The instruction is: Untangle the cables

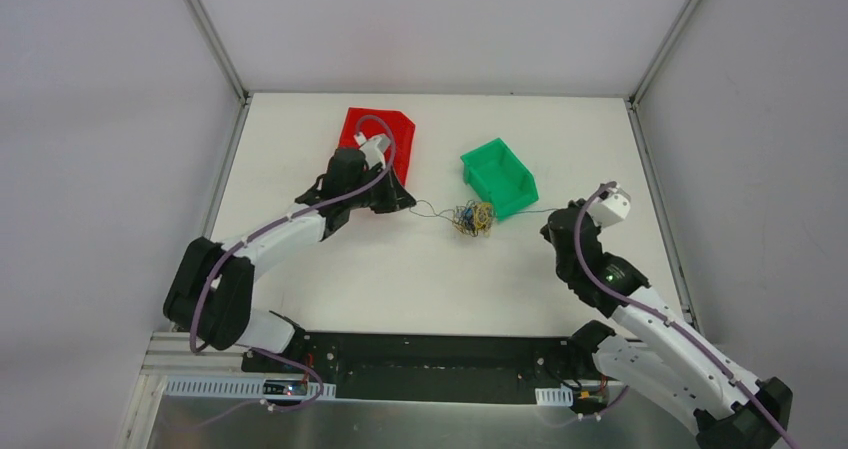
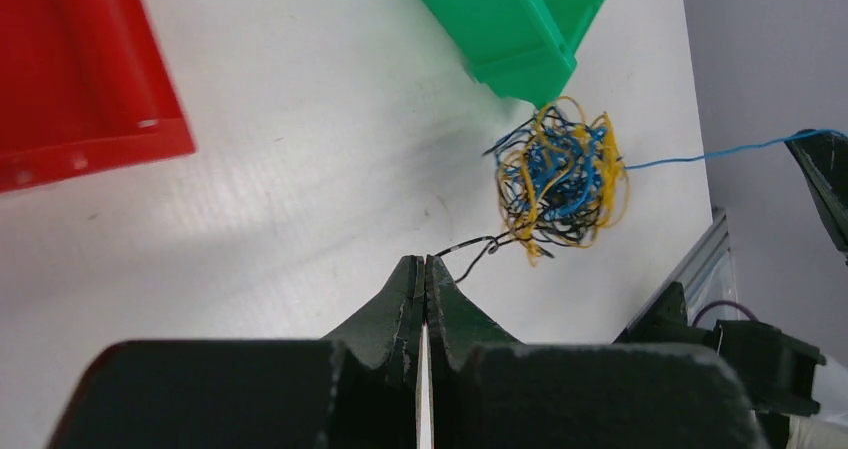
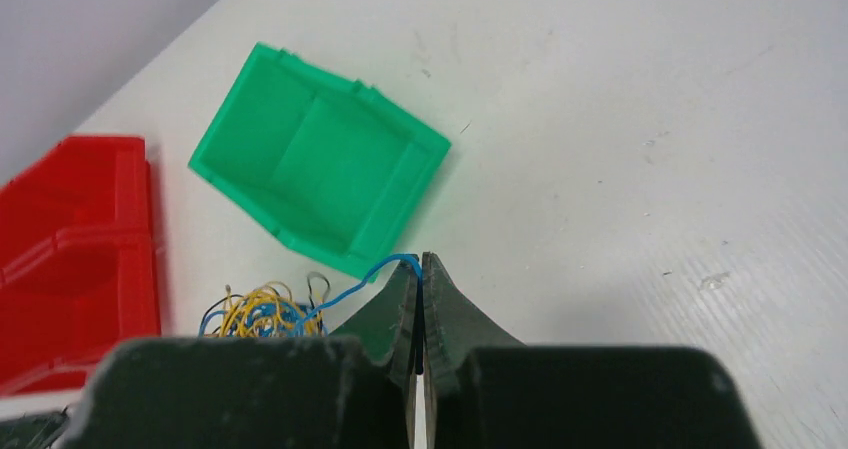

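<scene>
Thin yellow, blue and grey cables (image 1: 473,218) sit clumped on the white counter (image 1: 400,279). The left claw (image 2: 425,261), at 9 o'clock, pinches a dark strand (image 2: 470,247). The right claw (image 3: 420,259), at 3 o'clock, pinches a blue strand (image 3: 350,284), likely for pulling apart.

My arms, wearing white and black.
My left arm (image 1: 285,237) and right arm (image 1: 660,344) are showing white links between black joints, each carrying a purple cable (image 1: 391,154) along it; a green light (image 1: 610,276) is glowing on the right, and my fingers (image 2: 395,314) are tapering into dark wedges.
</scene>
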Tool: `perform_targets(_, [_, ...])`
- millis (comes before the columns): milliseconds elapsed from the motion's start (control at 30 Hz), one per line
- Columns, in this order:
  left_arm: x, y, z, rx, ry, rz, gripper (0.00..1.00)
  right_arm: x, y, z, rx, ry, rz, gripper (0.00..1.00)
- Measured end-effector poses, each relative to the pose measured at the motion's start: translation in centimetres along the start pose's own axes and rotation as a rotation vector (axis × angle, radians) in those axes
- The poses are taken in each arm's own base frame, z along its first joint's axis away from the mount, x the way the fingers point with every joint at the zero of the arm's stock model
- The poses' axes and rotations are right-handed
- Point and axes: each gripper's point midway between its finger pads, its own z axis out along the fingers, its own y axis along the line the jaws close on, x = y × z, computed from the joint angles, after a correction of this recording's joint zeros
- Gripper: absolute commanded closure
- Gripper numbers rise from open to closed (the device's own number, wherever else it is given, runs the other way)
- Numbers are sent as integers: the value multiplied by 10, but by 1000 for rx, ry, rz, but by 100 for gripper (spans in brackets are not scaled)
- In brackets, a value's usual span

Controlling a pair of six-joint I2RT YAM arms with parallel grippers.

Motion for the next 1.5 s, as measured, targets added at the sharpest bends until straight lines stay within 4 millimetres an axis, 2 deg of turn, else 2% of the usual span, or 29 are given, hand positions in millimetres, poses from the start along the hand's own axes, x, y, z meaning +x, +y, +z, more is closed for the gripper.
perform_targets(233, [-33,34,-56,-115,-215,-91,100,-33,-34,-3,106,-104,188,100])
perform_targets(433, [-39,58,-91,-256,-372,-131,100,-40,-60,-7,185,-161,283,100])
perform_targets(633, [-44,77,-112,-372,-469,-170,100,-39,-76,-8,245,-176,325,100])
perform_targets(767, [-43,80,-116,-389,-489,-178,100,-43,-78,-11,241,-189,351,100])
perform_targets(800, [-43,78,-116,-378,-486,-176,100,-44,-77,-12,233,-190,354,88])
perform_targets(867, [-43,69,-111,-323,-470,-164,100,-44,-73,-13,205,-175,350,49])
perform_targets(900, [-42,62,-107,-277,-457,-150,100,-42,-67,-13,176,-158,338,34])
perform_targets(933, [-41,55,-103,-237,-441,-138,100,-39,-58,-12,130,-130,323,28])
perform_targets(1000, [-38,37,-93,-142,-399,-99,100,-29,-38,-10,23,-65,283,23])
perform_targets(1133, [-20,3,-79,-10,-307,-1,100,-5,0,-10,-169,75,176,21])
perform_targets(1300, [-3,-44,-75,137,-242,139,100,29,33,-8,-319,241,64,22])
perform_targets(1400, [-2,-59,-77,189,-233,190,100,52,47,-7,-372,340,13,23])
perform_targets(1500, [-3,-63,-78,205,-234,213,100,70,58,-7,-403,414,-17,24])
